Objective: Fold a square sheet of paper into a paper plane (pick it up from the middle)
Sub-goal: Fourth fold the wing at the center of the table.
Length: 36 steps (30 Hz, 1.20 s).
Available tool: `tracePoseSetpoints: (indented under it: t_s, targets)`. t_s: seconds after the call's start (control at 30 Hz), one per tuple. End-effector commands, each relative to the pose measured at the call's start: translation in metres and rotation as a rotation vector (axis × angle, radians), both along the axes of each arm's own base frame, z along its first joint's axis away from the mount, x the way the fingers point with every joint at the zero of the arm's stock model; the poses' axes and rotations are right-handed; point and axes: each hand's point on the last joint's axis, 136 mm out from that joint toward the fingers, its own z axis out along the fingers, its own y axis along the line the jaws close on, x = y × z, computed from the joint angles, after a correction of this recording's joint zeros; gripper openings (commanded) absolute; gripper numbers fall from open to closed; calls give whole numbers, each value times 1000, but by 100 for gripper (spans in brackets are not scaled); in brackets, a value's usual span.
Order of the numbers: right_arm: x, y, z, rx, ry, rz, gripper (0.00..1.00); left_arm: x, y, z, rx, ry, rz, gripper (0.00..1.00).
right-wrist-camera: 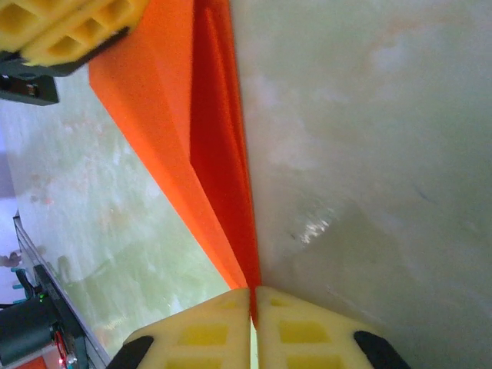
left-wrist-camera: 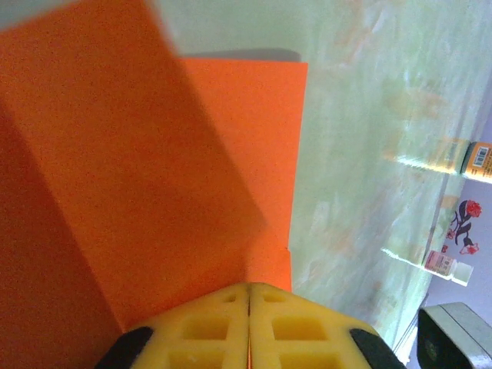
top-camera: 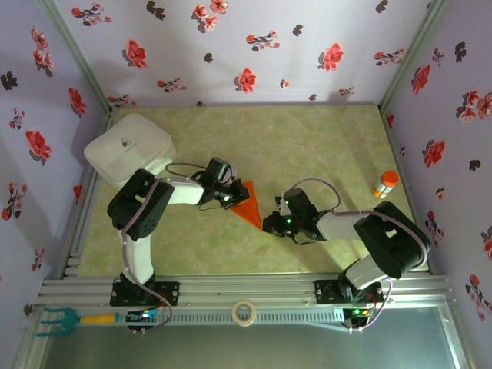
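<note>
1. Orange paper sheet [top-camera: 247, 206]: folded to a pointed wedge w/ layered flaps, lying mid-counter [top-camera: 307, 146] btwn the two hands.
2. Left hand [top-camera: 229, 197]: at the wedge's far-left side. Wrist view shows its yellow pads [left-wrist-camera: 200, 330] pressed together w/ an orange edge pinched in the seam, i.e. clamped on the paper.
3. Right hand [right-wrist-camera: 252, 296]: at the wedge's near-right tip. Pads [right-wrist-camera: 300, 307] closed on the narrow point; creased flaps run from there toward the left hand.
4. White box [top-camera: 129, 150]: far-left corner of counter, beside the left arm.
5. Orange-capped bottle [top-camera: 385, 184]: upright near the right edge, well apart from the paper.
6. Tape roll [top-camera: 244, 313]: on the near rail, btwn the arm bases.
</note>
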Motion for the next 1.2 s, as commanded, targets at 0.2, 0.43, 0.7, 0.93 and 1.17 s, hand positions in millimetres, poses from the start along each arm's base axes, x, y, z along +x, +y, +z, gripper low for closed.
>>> tracePoseSetpoints:
  t_s: [0.2,0.43,0.7,0.93,1.17]
  targets:
    - [-27,-20,-18,-95,111,0,16,-8,4,-15,25,36,-1,9]
    - [-5,-21,24,-123,-8,-16,20,-8,3,-15,29,34,-10,8]
    - [33,32,65,34,-71,59,0,-10,1,-16,27,35,-18,8]
    - [54,51,45,-19,-29,63,0,-11,2,-17,29,37,-20,8]
    - [51,61,34,-37,-13,95,0,-11,2,-18,29,38,-19,8]
